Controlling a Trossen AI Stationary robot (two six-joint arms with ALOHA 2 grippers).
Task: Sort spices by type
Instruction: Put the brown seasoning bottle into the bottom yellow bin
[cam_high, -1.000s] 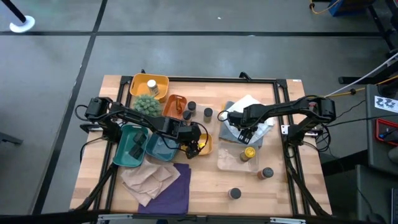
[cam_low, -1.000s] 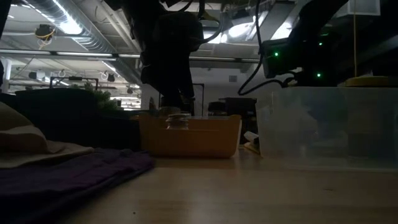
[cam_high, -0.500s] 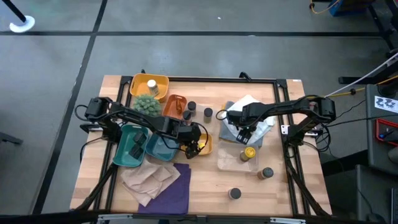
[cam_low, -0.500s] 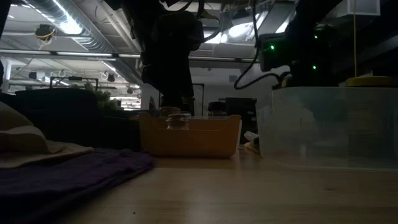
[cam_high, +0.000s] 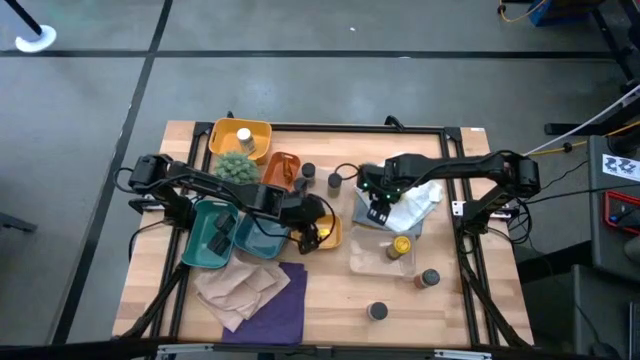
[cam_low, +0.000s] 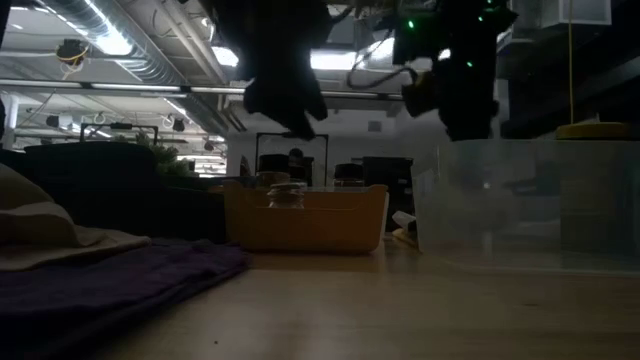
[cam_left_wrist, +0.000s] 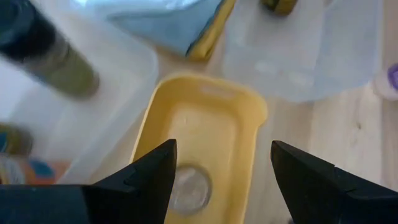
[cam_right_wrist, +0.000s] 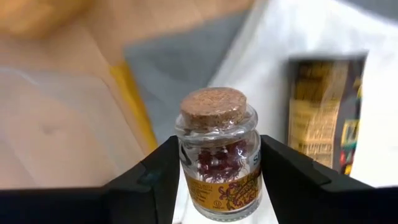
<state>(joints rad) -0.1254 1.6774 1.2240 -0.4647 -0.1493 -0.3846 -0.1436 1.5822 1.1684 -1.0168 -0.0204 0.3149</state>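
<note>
My right gripper (cam_high: 378, 204) is shut on a small glass spice jar (cam_right_wrist: 219, 155) with a cork lid and red contents, above the white cloth (cam_high: 412, 196). My left gripper (cam_high: 314, 226) is open and empty, above the small yellow tray (cam_left_wrist: 199, 143). That tray holds one pale-lidded jar (cam_left_wrist: 186, 190) standing on its floor. In the low view the left gripper (cam_low: 287, 98) and the right gripper (cam_low: 462, 98) both hang well above the table. Other jars stand on the table: three with dark lids (cam_high: 308, 171) (cam_high: 333, 181), and two near the front (cam_high: 429, 278) (cam_high: 377, 311). My right gripper pinches the jar's glass body (cam_right_wrist: 186, 163) between its two fingers (cam_right_wrist: 155, 180), one on each side, below the cork lid (cam_right_wrist: 213, 107). The jar lies on its side in the hold, lifted off the cloth.
A clear container (cam_high: 383, 252) with a yellow-lidded jar (cam_high: 401, 245) lies right of centre. Two teal trays (cam_high: 212, 232) (cam_high: 258, 236), an orange tray (cam_high: 282, 170), a yellow tray (cam_high: 240, 138) and the green plant (cam_high: 237, 167) stand at the left. Purple cloth (cam_high: 278, 302) and brown paper (cam_high: 238, 288) lie in front.
My right gripper has risen with the jar and gone toward the table's left and far edges, off the white cloth's middle. My left gripper has risen above the small yellow tray.
</note>
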